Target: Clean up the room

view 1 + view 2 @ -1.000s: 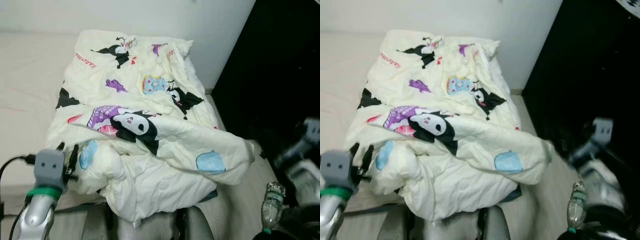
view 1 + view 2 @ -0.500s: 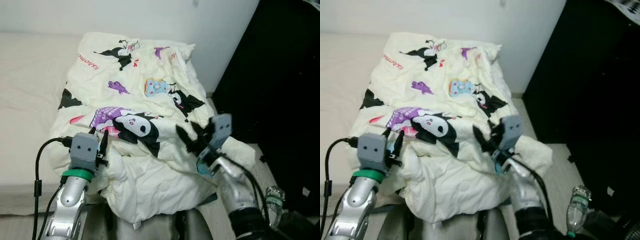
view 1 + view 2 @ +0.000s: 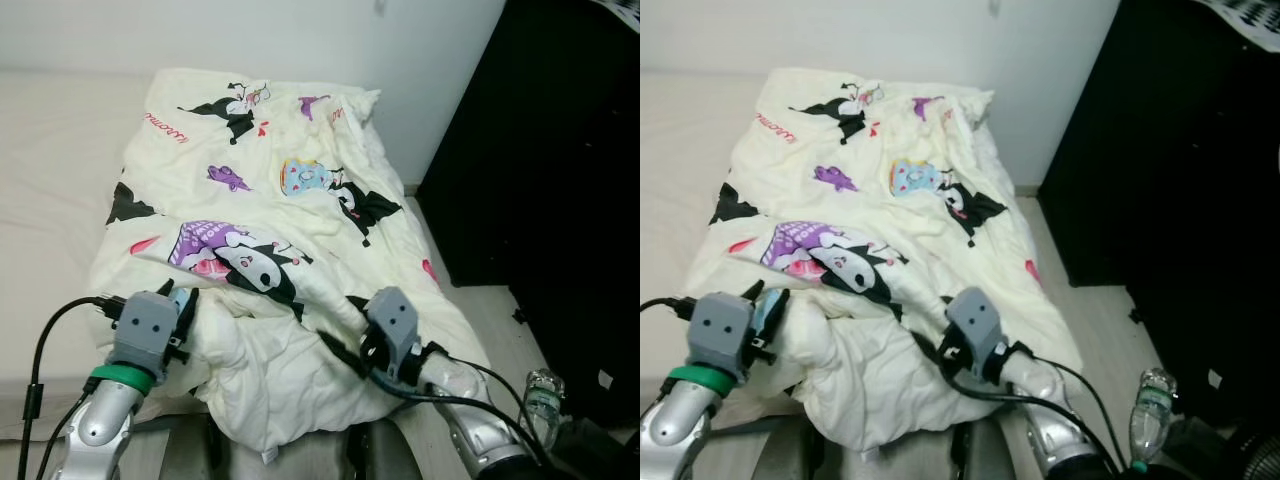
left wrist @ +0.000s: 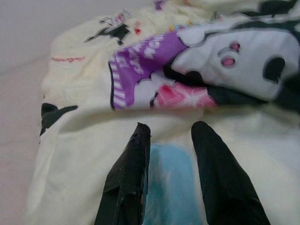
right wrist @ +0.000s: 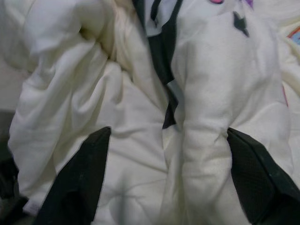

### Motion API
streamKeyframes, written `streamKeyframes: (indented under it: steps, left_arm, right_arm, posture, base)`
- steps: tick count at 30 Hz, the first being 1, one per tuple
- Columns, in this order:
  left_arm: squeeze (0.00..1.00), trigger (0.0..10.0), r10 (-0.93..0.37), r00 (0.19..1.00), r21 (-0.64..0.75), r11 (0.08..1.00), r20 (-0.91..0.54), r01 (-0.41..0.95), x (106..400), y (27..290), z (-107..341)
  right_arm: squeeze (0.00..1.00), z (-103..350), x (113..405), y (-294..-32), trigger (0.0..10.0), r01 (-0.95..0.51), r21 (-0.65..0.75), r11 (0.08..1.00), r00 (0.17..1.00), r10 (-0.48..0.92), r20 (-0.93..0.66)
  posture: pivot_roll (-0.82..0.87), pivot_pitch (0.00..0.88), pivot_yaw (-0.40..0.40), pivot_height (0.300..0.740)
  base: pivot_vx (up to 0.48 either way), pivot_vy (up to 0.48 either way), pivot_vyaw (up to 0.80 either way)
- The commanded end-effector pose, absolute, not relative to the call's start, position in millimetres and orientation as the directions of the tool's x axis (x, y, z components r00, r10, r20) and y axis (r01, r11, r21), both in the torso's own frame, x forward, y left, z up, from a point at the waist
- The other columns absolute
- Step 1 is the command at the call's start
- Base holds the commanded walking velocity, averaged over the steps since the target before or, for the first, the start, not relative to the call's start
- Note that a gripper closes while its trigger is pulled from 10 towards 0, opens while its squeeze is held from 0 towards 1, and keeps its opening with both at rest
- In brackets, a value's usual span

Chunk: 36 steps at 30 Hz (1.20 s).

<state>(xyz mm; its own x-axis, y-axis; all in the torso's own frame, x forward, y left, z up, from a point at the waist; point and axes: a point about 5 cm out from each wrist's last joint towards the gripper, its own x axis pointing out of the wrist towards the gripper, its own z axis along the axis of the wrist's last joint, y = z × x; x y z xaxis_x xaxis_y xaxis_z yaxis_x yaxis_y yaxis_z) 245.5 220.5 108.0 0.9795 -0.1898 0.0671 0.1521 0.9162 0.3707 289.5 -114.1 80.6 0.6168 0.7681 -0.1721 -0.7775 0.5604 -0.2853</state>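
Now I'm tidying the cartoon-print quilt (image 3: 300, 200), bunched at the bed's (image 3: 50, 180) foot. My left gripper (image 4: 171, 140) has its fingers spread over the fabric; my right gripper (image 5: 164, 136) straddles a fold, fingers wide. Next, I'd pinch and pull it flat.

Cream quilt (image 3: 270, 180), black-purple-blue cartoon prints; beige mattress (image 3: 50, 170); black wardrobe (image 3: 560, 150).

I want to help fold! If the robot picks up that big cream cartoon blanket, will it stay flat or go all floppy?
Probably floppy: the cream cartoon-print blanket already lies in soft bunched folds. It likely sags and drapes wherever the left hand and right hand lift it. It looks puffy, so probably bulky but light.
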Motion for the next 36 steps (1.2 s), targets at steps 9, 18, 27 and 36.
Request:
streamKeyframes:
  steps: [9,18,27,36]
  left_arm:
    - [0.00,10.0,-0.459,0.871,0.372,0.788,-0.176,0.491,188,230,94]
    - [0.00,10.0,-0.453,0.834,0.187,0.832,-0.314,0.522,143,213,46]
    - [0.00,10.0,-0.375,0.864,0.181,0.874,-0.335,0.450,129,212,33]
    - [0.00,10.0,-0.182,0.942,0.295,0.918,-0.284,0.266,134,236,29]
  right_arm:
    - [1.00,139,311,-117,10.0,-0.723,-0.228,0.652,0.645,0.756,0.115]
    - [1.00,88,283,-103,10.0,-0.910,-0.244,0.335,0.386,0.900,-0.204]
    - [1.00,80,280,-98,10.0,-0.934,-0.241,0.262,0.327,0.900,-0.287]
    - [1.00,67,303,-83,10.0,-0.829,-0.425,0.364,0.515,0.792,-0.327]
  posture:
    - [0.07,0.079,-0.106,0.597]
    - [0.08,0.085,-0.115,0.597]
    - [0.08,0.086,-0.117,0.597]
    - [0.08,0.088,-0.117,0.597]
  base:
    - [0.000,0.000,0.00]
    - [0.000,0.000,0.00]
    - [0.000,0.000,0.00]
    - [0.000,0.000,0.00]
